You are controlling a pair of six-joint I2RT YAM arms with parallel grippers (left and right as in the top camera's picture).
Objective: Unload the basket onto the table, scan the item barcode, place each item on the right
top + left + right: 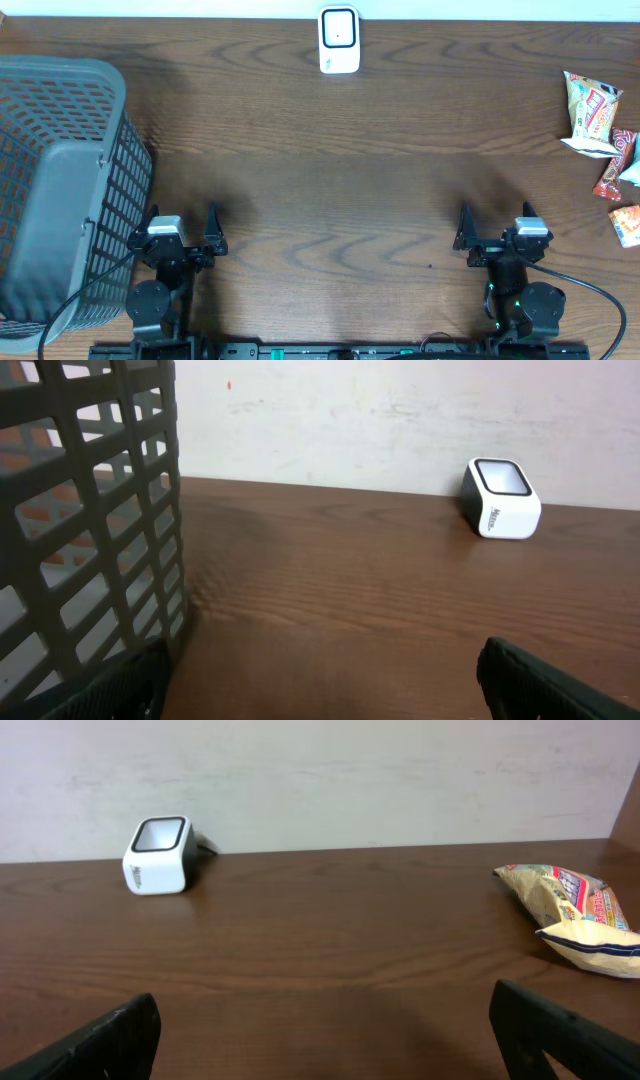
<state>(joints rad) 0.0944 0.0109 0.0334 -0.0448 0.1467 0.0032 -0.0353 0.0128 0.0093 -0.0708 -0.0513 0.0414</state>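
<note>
This looks like a pretend shop checkout. A white scanner sits at the far edge of a brown wooden table. A grey shopping basket stands on the left. Snack packets lie on the right.

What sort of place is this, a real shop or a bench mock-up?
Probably a mock checkout station, not a real shop: a white barcode scanner stands at the far edge of the wooden table, snack packets lie at the right, and a grey mesh basket sits at the left.

Overhead cam looks straight down; low wrist cams face fwd, both sharing scanner.
</note>
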